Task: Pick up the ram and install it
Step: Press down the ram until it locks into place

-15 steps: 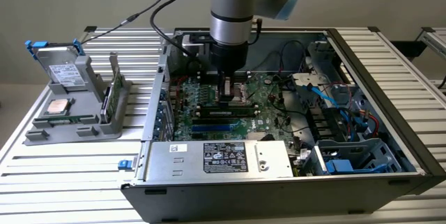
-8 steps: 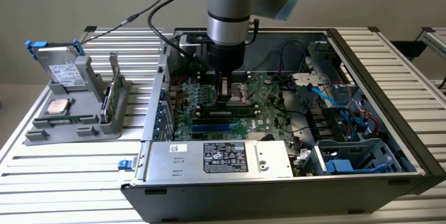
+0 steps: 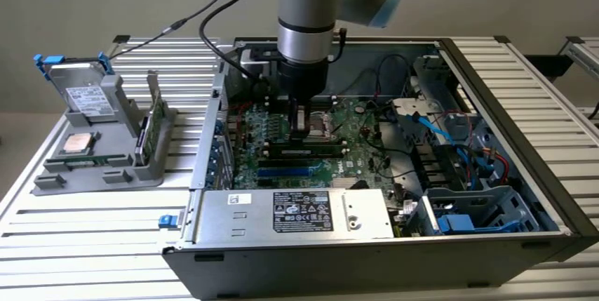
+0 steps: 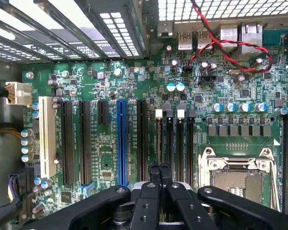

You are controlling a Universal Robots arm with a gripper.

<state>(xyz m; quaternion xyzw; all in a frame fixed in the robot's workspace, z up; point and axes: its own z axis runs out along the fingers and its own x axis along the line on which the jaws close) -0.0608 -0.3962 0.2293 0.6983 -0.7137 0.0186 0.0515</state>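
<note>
Closest to the lens, the gripper's (image 4: 159,168) black links spread wide, and its two rounded fingertips (image 4: 153,168) are drawn tight together over the dark memory slots (image 4: 182,143) of the motherboard (image 4: 105,158).

In the exterior view the open computer case (image 3: 524,104) lies on a slatted table (image 3: 84,245), with the labelled silver power supply (image 3: 299,213) along its near edge. The ram (image 3: 304,151) stands on edge in a motherboard slot. It is a long, narrow stick, dark with a row of chips along its face, running across the board directly beneath the gripper (image 3: 301,135).

The arm (image 3: 307,13) comes straight down into the case, wrist vertical, fingers pointing at the board. The fingertips meet the middle of the ram's upper edge. I cannot tell whether that edge is pinched between them or merely under them.

At the exterior view's left, well apart from the case, a grey holder (image 3: 94,175) carries a thin green board (image 3: 143,139) on edge.
</note>
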